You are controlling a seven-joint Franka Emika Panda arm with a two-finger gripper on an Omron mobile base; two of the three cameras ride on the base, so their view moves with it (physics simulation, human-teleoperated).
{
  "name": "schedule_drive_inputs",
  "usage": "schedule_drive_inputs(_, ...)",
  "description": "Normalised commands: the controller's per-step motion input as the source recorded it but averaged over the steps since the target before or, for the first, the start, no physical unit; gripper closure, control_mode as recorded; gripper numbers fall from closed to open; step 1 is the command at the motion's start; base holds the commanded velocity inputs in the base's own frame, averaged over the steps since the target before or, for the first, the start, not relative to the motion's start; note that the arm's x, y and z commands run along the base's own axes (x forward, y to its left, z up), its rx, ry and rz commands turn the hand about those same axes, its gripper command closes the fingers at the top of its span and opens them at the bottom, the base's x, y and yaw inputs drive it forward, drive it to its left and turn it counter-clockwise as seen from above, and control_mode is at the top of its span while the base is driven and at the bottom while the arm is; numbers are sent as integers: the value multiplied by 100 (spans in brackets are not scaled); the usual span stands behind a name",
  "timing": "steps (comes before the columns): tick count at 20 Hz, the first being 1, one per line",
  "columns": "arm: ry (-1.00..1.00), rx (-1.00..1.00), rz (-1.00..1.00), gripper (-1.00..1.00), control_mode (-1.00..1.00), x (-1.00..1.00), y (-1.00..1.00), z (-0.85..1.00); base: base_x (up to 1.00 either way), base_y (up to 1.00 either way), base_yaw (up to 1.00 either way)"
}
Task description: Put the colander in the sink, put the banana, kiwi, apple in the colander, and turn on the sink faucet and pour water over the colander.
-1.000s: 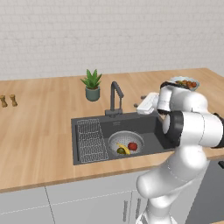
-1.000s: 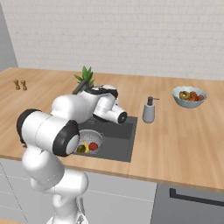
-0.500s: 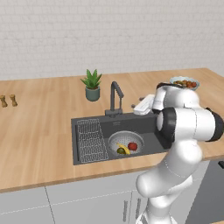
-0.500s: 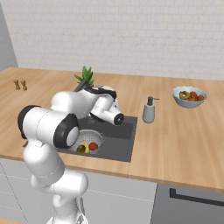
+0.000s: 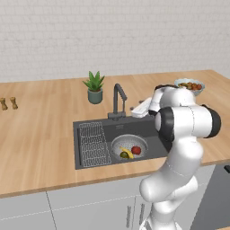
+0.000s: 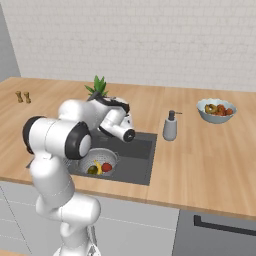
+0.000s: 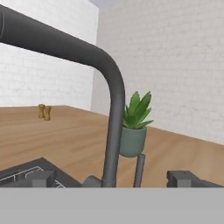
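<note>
- From the camera on the hand, the two dark fingertips (image 7: 188, 178) stand far apart at the bottom edge, jaws spread and holding nothing; the gripper (image 7: 114, 179) looks straight at the sink faucet (image 7: 114, 122), whose upright rises between the tips and bends off to the upper left.
- That same view shows a thin dark lever (image 7: 139, 168) just beside the faucet's upright.
- From the left base camera, the white hand (image 5: 143, 108) hangs over the sink (image 5: 155, 130), just to the right of the faucet's base; whether it touches the faucet I cannot tell.
- In the basin, right of the flat wire rack (image 5: 93, 143), sits the colander (image 5: 129, 146). Inside it lie the banana (image 5: 128, 152), the apple (image 5: 136, 150) and the kiwi (image 5: 123, 155), all close together.
- From the right base camera the arm covers the faucet, but the colander and its three fruits still show at the near edge of the basin.
- That view also gives a grey soap dispenser (image 6: 170, 126) on the counter just right of the sink.
- Further back, a potted plant (image 5: 94, 87) stands behind the faucet.
- A pale fruit bowl (image 6: 216, 110) sits well off to the right.
- Two small shakers (image 5: 8, 103) stand far left.
</note>
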Motion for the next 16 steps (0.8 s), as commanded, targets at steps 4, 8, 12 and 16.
schedule_drive_inputs(4,0,0,0,-100,-100,32,0,-18,0,0,0)
schedule_drive_inputs(8,-1,0,0,-100,-100,34,0,-16,0,0,0)
schedule_drive_inputs(12,-3,0,0,-100,-100,38,0,-12,0,0,0)
schedule_drive_inputs(16,-3,0,0,-100,-100,34,3,-12,0,0,0)
